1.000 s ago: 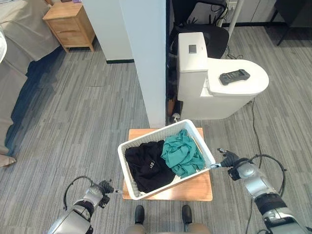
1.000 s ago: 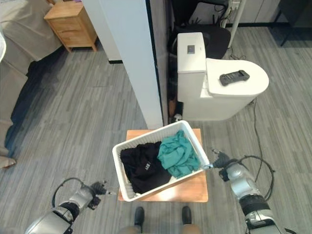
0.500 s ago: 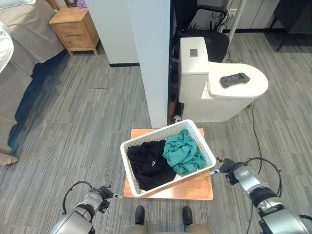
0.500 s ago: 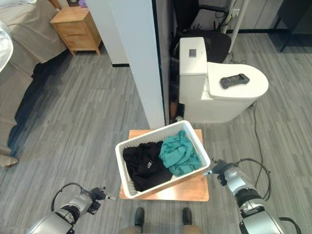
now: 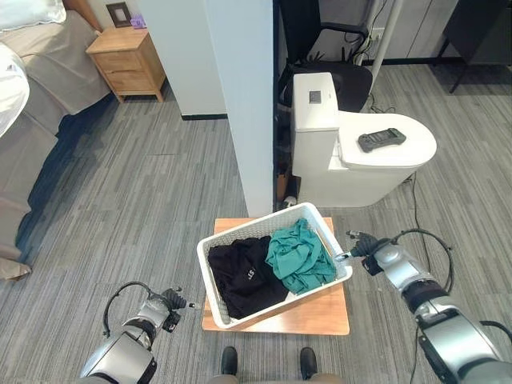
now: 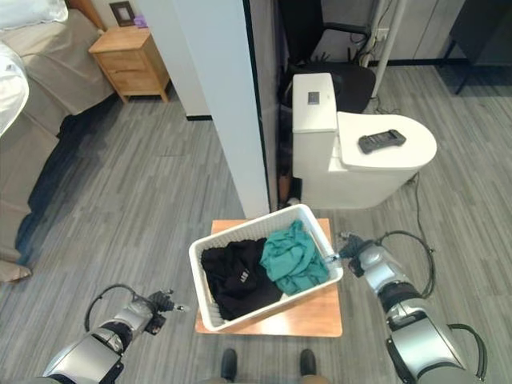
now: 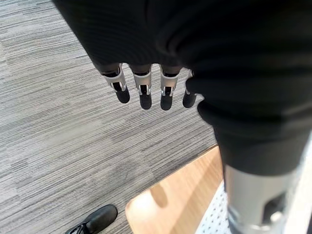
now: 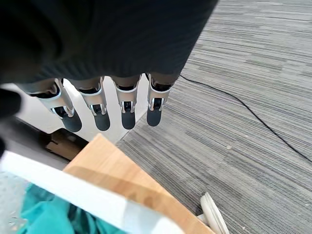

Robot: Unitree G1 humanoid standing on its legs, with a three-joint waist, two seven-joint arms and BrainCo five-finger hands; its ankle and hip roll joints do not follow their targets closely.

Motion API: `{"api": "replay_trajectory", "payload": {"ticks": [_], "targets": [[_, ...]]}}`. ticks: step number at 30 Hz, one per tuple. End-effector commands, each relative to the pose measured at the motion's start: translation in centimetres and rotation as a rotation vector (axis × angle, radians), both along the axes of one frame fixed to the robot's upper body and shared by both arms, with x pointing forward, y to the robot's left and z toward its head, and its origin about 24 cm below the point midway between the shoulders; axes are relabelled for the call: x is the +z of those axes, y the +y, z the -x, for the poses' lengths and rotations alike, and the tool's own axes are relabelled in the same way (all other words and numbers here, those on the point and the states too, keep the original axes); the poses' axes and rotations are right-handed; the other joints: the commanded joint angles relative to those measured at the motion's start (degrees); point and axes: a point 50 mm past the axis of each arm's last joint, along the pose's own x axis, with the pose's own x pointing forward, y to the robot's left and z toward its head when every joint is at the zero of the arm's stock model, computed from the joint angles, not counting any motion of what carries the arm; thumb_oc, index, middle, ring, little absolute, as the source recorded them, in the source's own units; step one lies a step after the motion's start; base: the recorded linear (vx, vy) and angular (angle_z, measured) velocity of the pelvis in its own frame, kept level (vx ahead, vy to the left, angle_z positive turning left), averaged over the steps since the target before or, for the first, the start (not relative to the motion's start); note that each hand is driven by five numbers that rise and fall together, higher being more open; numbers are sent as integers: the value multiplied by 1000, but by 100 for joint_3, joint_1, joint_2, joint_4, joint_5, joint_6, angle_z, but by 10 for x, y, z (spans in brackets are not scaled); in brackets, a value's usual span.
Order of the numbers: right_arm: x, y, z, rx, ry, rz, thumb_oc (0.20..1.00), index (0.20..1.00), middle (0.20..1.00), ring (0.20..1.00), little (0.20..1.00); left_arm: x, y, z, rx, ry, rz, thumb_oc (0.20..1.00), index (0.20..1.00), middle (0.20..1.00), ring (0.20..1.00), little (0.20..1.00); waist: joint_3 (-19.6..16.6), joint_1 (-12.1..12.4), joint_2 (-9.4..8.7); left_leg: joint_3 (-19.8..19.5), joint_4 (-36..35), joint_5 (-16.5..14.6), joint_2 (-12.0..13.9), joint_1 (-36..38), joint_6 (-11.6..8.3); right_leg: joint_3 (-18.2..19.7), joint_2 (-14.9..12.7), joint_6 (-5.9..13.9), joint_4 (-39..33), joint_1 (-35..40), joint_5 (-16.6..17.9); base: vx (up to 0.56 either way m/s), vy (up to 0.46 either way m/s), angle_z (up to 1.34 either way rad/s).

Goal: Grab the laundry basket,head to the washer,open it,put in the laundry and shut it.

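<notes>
A white laundry basket point(image 5: 256, 226) sits askew on a low wooden table point(image 5: 320, 316). It holds a black garment point(image 5: 244, 276) and a teal garment point(image 5: 300, 256). My right hand point(image 5: 364, 244) is at the basket's right rim point(image 8: 73, 187), with straight fingers point(image 8: 127, 105) hanging just past it, holding nothing. My left hand point(image 5: 166, 302) hangs low over the carpet, a short way left of the table's corner point(image 7: 180, 195); its fingers point(image 7: 145, 92) are straight and apart from the basket.
Beyond the table stand a white pillar point(image 5: 248, 96) and a white toilet-shaped unit point(image 5: 320, 152) with a black remote point(image 5: 381, 140) on its lid. A black chair point(image 5: 336, 72) is behind. A wooden nightstand point(image 5: 128, 60) and a bed point(image 5: 32, 80) are at far left.
The camera has shifted a little. My right hand has moved forward along the basket's right side, closer to the rim. The left hand has barely moved.
</notes>
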Motion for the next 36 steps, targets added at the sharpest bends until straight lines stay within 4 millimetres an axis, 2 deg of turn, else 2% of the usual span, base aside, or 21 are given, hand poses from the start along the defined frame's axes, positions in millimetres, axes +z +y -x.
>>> {"api": "replay_trajectory", "payload": {"ticks": [1,6,7,14,18,27,32,36], "targets": [[-8,4,1,17,41,12,1000,1000,1000,1000,1000,19,34,-10,83,-26,-107,1000,1000,1000,1000,1000,-13,79,-416,-302,-30,540,136,-530,-62,-146,-390,174,-2,-212,90,0,0,0],[-24,4,9,-12,118,10,1000,1000,1000,1000,1000,17,31,-10,75,-20,-103,1000,1000,1000,1000,1000,80,104,-417,-325,-30,556,116,-557,-59,-156,-392,164,0,-234,97,-3,-1,2],[-32,2,15,-33,157,7,1000,1000,1000,1000,1000,17,28,-11,73,-23,-97,1000,1000,1000,1000,1000,136,119,-406,-332,-30,567,103,-570,-53,-162,-393,163,1,-247,105,0,0,0],[-42,2,21,-73,217,5,1000,1000,1000,1000,1000,23,29,-19,60,-49,-115,1000,1000,1000,1000,1000,233,165,-356,-320,-30,598,57,-584,-59,-147,-411,163,-1,-276,123,10,0,0],[-35,8,11,-63,191,20,1000,1000,1000,1000,1000,31,29,-29,54,-80,-127,1000,1000,1000,1000,1000,227,178,-301,-328,-30,619,62,-572,-80,-157,-404,151,1,-253,97,33,-8,0],[-22,25,-5,17,143,32,1000,1000,1000,1000,1000,39,33,-35,54,-95,-148,1000,1000,1000,1000,1000,154,156,-292,-344,-30,605,104,-545,-105,-198,-397,141,1,-174,43,20,-8,0],[9,40,-26,113,7,23,1000,1000,1000,1000,1000,46,37,-41,70,-126,-156,1000,1000,1000,1000,1000,145,127,-310,-352,-30,569,124,-507,-112,-241,-377,132,3,-124,-2,17,-7,1],[19,43,-28,134,-50,2,1000,1000,1000,1000,1000,45,37,-40,82,-132,-144,1000,1000,1000,1000,1000,156,120,-331,-375,-30,545,134,-480,-105,-259,-370,118,12,-75,-39,22,-7,1]]}}
